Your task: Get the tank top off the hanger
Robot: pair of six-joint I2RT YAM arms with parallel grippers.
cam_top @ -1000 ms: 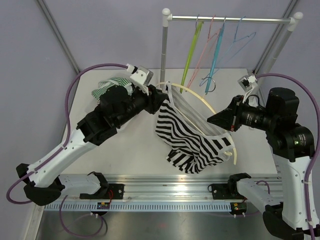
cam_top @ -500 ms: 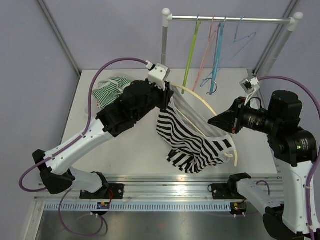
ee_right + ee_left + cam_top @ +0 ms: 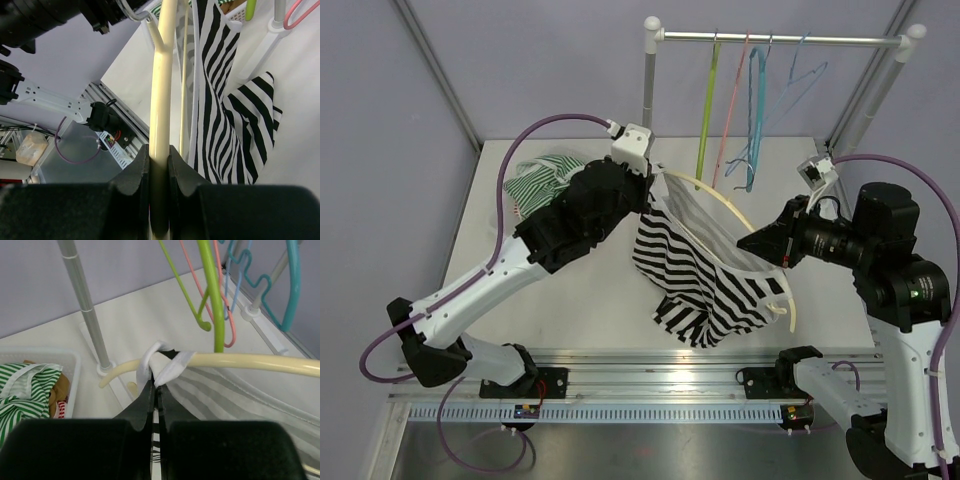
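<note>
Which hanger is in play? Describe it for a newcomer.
In front of the clothes rail, a black-and-white striped tank top hangs. The hanger inside it is cream, clamped by the right gripper; the other hangers are brightly coloured and hang bare on the rail.

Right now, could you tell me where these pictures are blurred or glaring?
Top external: sharp, evenly lit, bright glare along the metal rail. Left wrist: left gripper dark and soft, tank top strap crisp. Right wrist: right gripper blurred, hanger sharp.
</note>
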